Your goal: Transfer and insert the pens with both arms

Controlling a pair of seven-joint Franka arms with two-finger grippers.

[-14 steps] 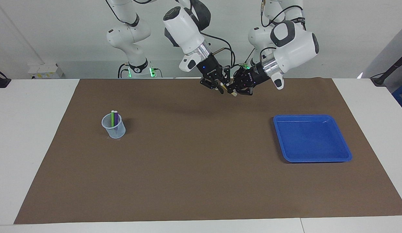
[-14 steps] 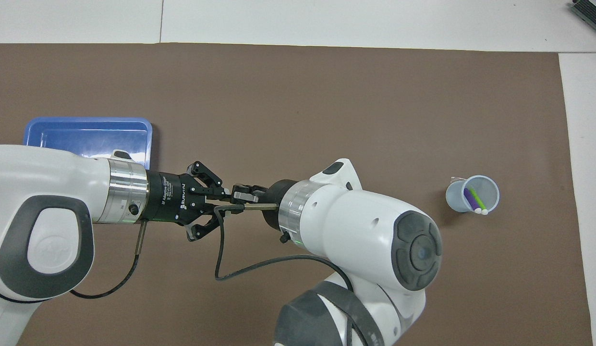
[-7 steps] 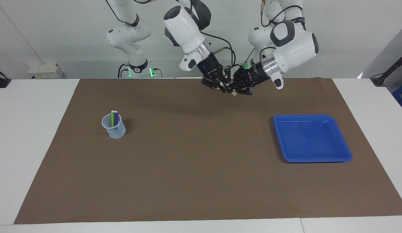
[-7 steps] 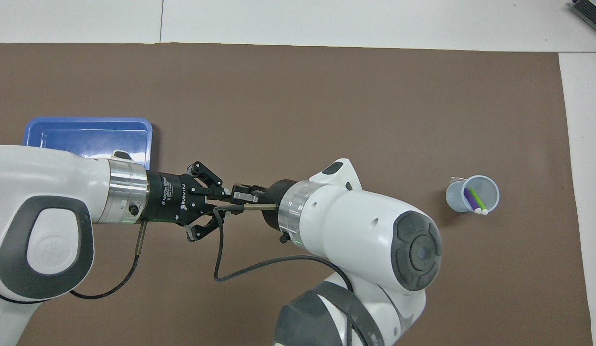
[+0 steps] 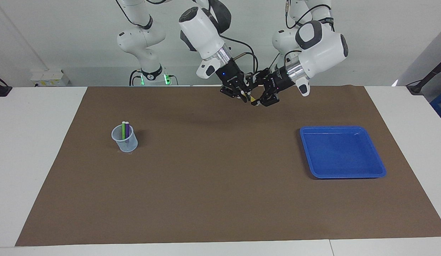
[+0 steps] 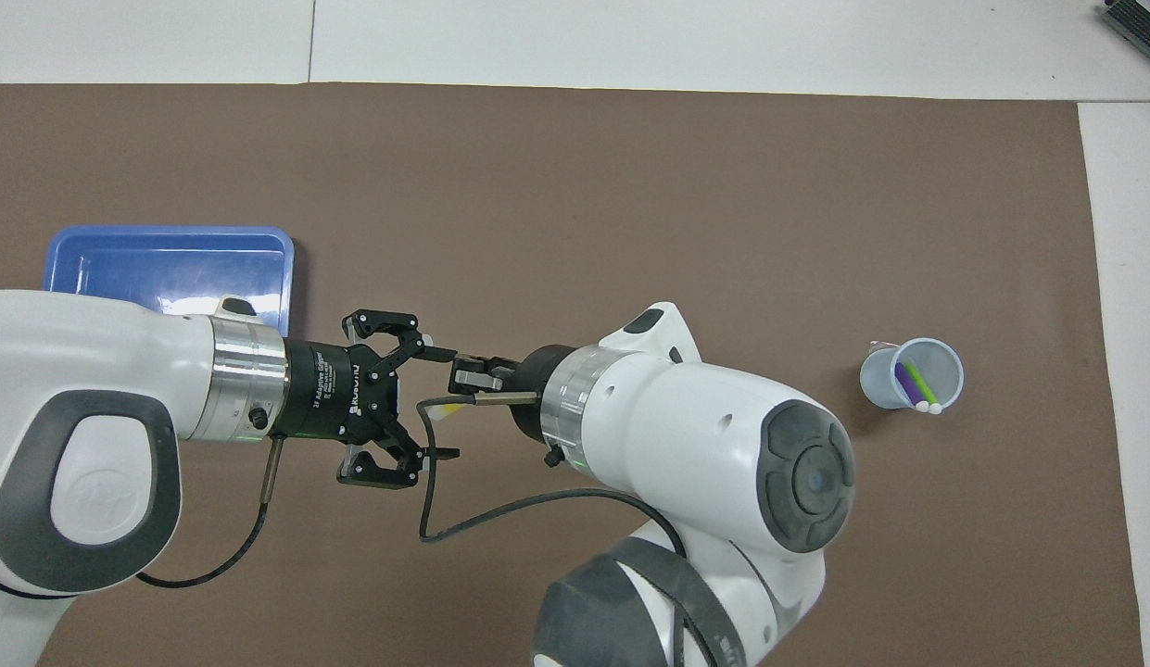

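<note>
You see only a sliver of the yellow pen (image 6: 453,408); the right gripper (image 6: 463,378) hides the rest. The left arm (image 6: 83,435) partly covers the blue tray (image 6: 167,264).

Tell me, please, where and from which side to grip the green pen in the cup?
By its pale top end, from above: the green pen stands nearly upright, the cup wall shields its shaft, only the top clears the rim. The purple pen stands close beside it, so keep the jaws narrow.
</note>
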